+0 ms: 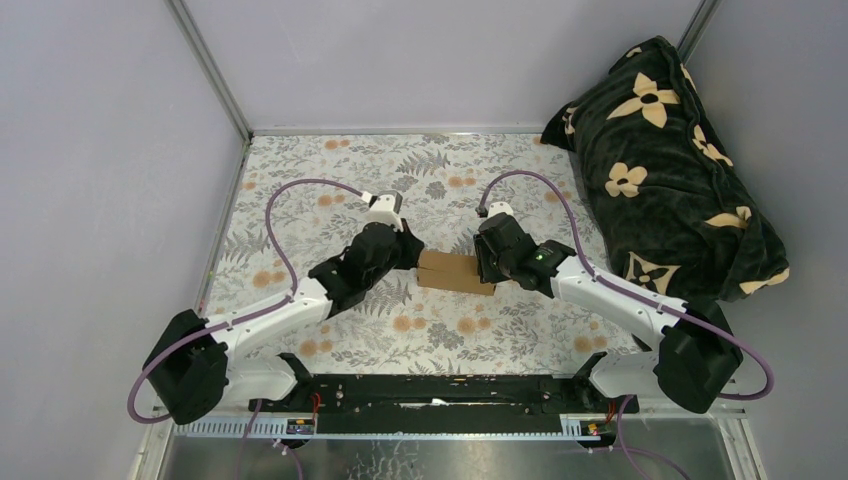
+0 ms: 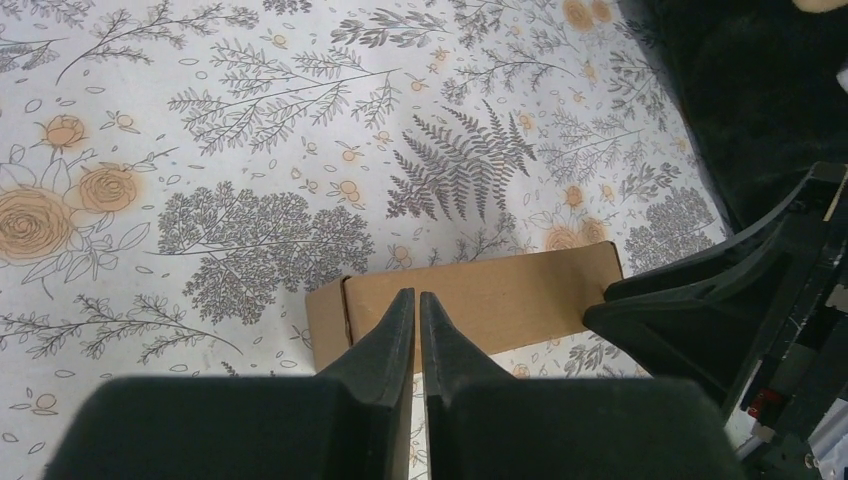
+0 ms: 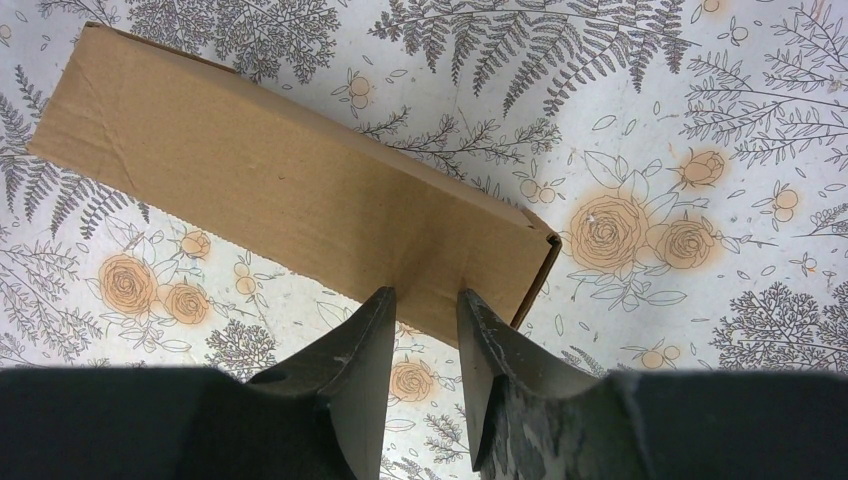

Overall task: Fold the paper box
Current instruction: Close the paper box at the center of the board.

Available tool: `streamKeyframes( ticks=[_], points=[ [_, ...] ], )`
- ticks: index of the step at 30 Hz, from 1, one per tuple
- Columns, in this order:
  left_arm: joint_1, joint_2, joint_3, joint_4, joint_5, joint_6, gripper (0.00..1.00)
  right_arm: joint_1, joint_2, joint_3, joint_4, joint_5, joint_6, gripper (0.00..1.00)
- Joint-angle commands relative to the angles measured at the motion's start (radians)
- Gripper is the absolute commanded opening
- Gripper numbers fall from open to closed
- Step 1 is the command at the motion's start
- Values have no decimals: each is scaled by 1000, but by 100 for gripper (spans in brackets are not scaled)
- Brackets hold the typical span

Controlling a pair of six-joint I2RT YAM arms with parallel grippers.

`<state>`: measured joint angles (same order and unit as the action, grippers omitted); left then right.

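Observation:
The paper box (image 1: pixel 455 270) is a small closed brown cardboard box lying flat on the floral cloth between the two arms. My left gripper (image 1: pixel 412 255) is at its left end. In the left wrist view the left gripper (image 2: pixel 417 293) is shut, with its tips over the top of the box (image 2: pixel 500 295) near the left end flap. My right gripper (image 1: pixel 484 262) is at the box's right end. In the right wrist view the right gripper (image 3: pixel 425 292) is slightly open, holds nothing, and its tips rest at the near edge of the box (image 3: pixel 280 190).
A dark blanket with cream flowers (image 1: pixel 665 160) is heaped at the back right. Grey walls close in the left, back and right sides. The floral tablecloth (image 1: pixel 330 180) covers the table. The right arm's fingers (image 2: pixel 690 300) show in the left wrist view.

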<state>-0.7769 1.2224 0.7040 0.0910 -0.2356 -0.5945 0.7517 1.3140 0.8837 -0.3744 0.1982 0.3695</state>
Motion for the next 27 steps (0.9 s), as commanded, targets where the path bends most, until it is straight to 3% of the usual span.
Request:
streamKeyframes(
  ticks=[1,14,27],
  points=[
    [8,10,38,0,31,37,9,-14,47,-15,-79,4,-18,37],
    [7,56,-49,80,61,-1,9,-13,44,-38,-59,-9,-12,38],
    [8,110,-259,228,82,-110,9,-14,32,-53,-58,-9,-11,37]
  ],
)
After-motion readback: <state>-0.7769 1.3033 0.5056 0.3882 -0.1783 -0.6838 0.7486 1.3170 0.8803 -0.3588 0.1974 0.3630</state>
